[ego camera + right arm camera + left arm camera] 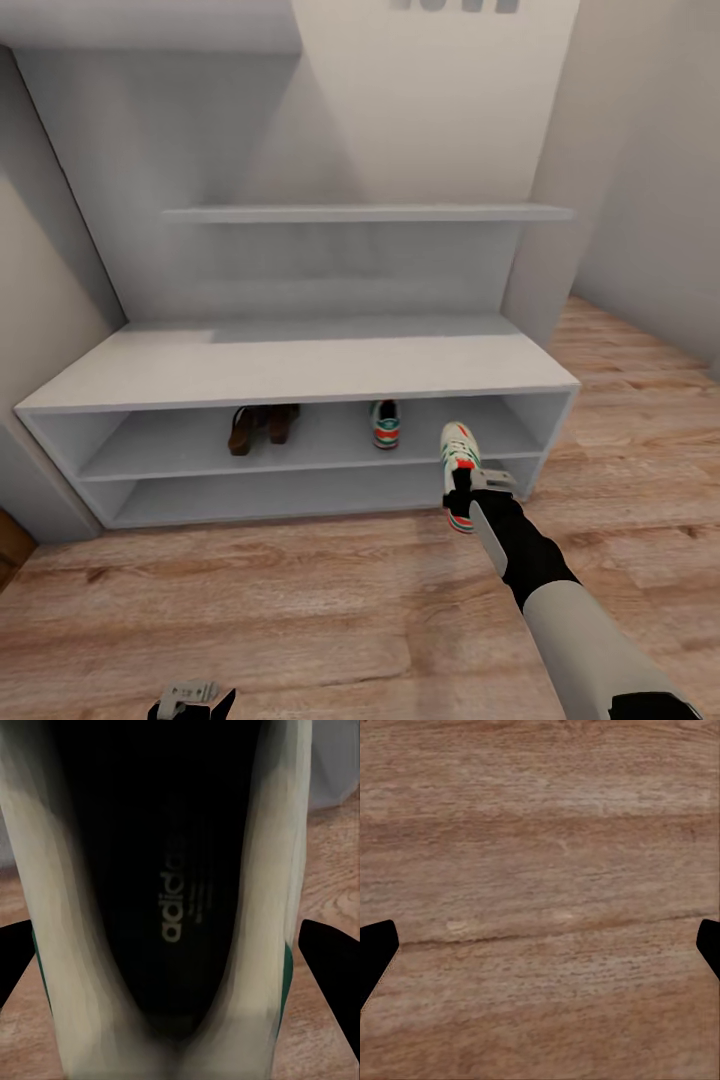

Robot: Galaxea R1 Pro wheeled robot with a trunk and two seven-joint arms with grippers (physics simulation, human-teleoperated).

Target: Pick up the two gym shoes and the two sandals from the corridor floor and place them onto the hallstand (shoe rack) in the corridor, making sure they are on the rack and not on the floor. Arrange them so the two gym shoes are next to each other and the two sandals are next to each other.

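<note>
So the second gym shoe (458, 462) is up off the floor right now, hanging in the right tool (462, 492) just in front of the hallstand (300, 365), near its right end. The tool is clamped across the heel end of the shoe, toe pointing at the rack. From the right wrist view you're staring straight down into the sneaker's dark insole (176, 892), with a black fingertip (330, 952) on either side of the white upper.

My guess on handling: a sneaker like this is light, with a fairly stiff sole but a soft collar that squishes a bit, so gripping across the heel sides seems like a sane spot. Downside is the whole toe hangs out in front, so it could pivot or droop if the squeeze is weak. Not fragile at all though, a little bump on the shelf edge won't hurt it.

The other gym shoe (386, 423) already sits on the upper shelf tier, heel facing out, and the two sandals (262, 427) are side by side further left on that same tier. So this one wants to slide in right beside its mate, probably on the right side where there's room.

Left tool (190, 700) is down low over the corridor floor (540, 870), its fingers spread apart, nothing in it.
</note>
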